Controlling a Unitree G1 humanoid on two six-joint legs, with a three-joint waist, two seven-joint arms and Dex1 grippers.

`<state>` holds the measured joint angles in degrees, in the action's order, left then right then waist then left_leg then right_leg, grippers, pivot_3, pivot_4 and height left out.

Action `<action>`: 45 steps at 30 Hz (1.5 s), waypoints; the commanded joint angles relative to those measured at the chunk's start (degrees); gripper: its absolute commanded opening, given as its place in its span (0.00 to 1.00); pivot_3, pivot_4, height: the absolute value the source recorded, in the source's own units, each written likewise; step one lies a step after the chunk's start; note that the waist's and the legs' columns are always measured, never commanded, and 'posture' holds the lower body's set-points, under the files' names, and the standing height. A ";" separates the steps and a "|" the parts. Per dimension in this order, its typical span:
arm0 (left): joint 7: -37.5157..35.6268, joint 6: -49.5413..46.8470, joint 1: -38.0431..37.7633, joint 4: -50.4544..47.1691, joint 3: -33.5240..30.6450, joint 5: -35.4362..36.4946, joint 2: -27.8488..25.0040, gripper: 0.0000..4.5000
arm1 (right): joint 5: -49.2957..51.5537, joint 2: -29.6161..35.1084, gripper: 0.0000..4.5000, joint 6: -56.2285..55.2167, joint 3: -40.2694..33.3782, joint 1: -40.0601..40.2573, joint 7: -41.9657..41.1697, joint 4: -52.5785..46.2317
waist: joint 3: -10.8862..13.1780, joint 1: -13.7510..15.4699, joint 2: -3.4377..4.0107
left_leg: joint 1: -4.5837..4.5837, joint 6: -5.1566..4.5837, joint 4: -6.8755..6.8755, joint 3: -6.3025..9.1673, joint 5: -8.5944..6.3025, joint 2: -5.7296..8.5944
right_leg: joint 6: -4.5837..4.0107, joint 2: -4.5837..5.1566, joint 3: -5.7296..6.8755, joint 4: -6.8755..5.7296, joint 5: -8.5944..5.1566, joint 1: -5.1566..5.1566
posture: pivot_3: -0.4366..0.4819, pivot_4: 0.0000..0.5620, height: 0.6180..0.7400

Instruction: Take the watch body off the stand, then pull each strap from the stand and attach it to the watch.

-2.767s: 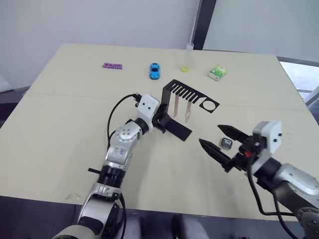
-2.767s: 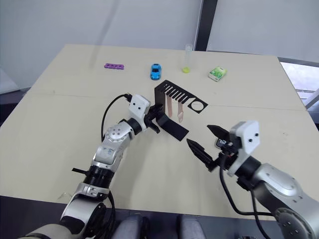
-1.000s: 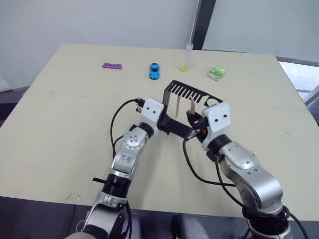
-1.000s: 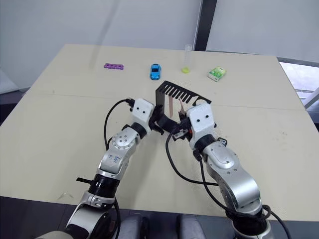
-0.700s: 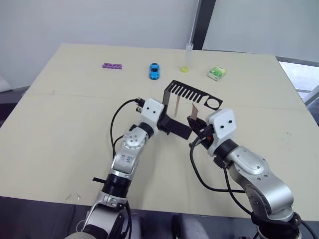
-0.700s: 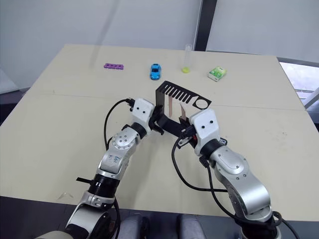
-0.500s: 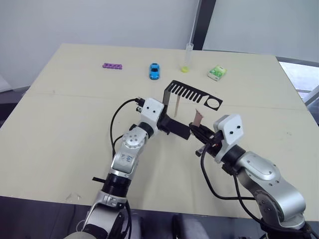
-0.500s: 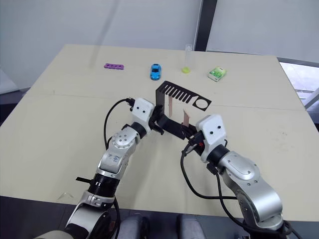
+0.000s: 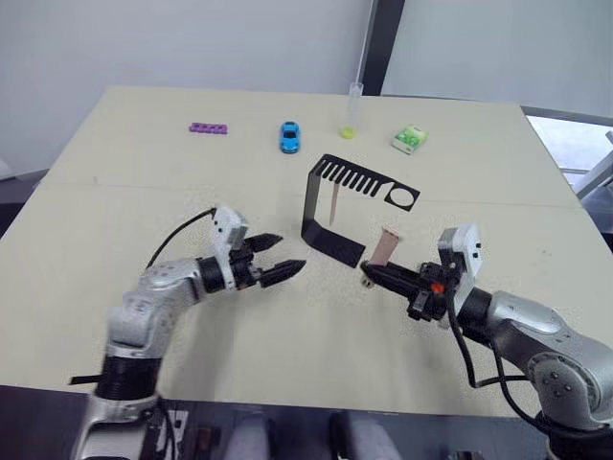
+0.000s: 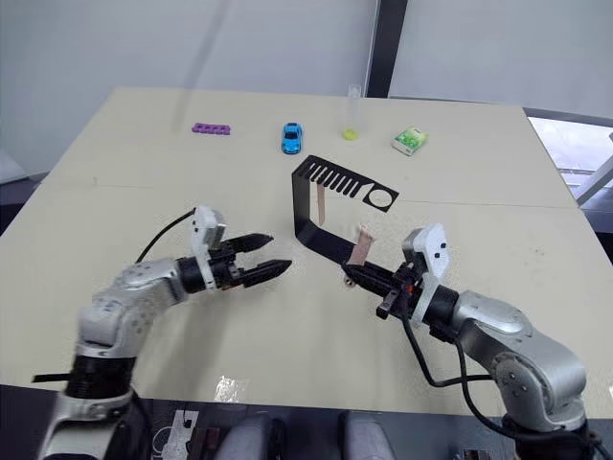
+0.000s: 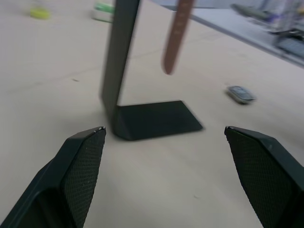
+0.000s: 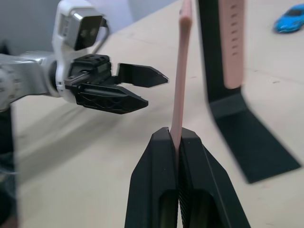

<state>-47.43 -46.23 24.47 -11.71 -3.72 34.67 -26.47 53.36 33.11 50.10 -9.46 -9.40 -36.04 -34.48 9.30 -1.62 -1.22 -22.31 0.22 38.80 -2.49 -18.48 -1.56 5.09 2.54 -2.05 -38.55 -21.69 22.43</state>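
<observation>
Strap (image 9: 387,247) now off stand (image 9: 330,216) | clamped in right jaws | left jaws open

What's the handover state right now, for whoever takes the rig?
Left gripper: jaws open, holding nothing, beside the stand on its left.
Right gripper: jaws shut on one strap, held clear of the stand.
The second strap hangs from the stand's comb arm.
The watch body lies on the table, past the stand's foot.
Done: body off the stand, first strap pulled.
Left: attach the held strap to the body, then pull and attach the second.
</observation>
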 commanded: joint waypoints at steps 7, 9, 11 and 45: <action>3.64 -11.24 8.79 -0.90 -4.08 22.10 11.75 0.88 | 12.47 0.21 0.00 4.80 2.20 -7.14 -4.45 4.64 | 0.00 -0.13 0.00 | -0.05 -0.13 0.11 0.32 -0.08 0.10 | 0.01 0.08 0.13 0.15 0.00 -0.18 | 0.48 0.27 1.00; 2.80 -11.53 8.19 -2.18 -2.26 22.08 11.48 0.71 | 12.75 0.08 0.00 4.89 2.86 -7.75 -4.05 5.07 | 0.00 -0.32 0.00 | -0.05 -0.10 0.07 0.33 -0.08 0.09 | 0.01 -0.02 0.02 0.14 0.00 -0.07 | 0.48 0.27 1.00; 2.73 -11.93 8.40 -2.30 -1.23 22.41 11.58 0.59 | 12.94 -0.05 0.00 4.92 3.11 -8.16 -3.69 5.53 | 0.00 -0.29 0.00 | -0.04 -0.07 0.05 0.34 -0.07 0.08 | 0.01 -0.08 -0.01 0.13 0.00 -0.03 | 0.48 0.27 1.00; 2.82 -9.51 7.12 -0.69 2.74 21.71 10.68 0.31 | 13.16 0.33 0.00 4.30 3.14 -8.08 -3.01 5.33 | 0.00 0.03 0.00 | -0.06 -0.03 0.11 0.39 -0.06 0.09 | 0.01 -0.03 -0.01 0.22 0.00 -0.06 | 0.48 0.27 1.00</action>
<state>-44.57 -56.41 31.16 -11.12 -1.13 55.76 -16.11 65.44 33.30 55.10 -5.78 -16.96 -39.20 -27.91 9.30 -1.59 -1.23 -22.37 0.19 38.90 -2.10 -18.54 -1.46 5.10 2.51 -2.06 -38.33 -21.68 22.37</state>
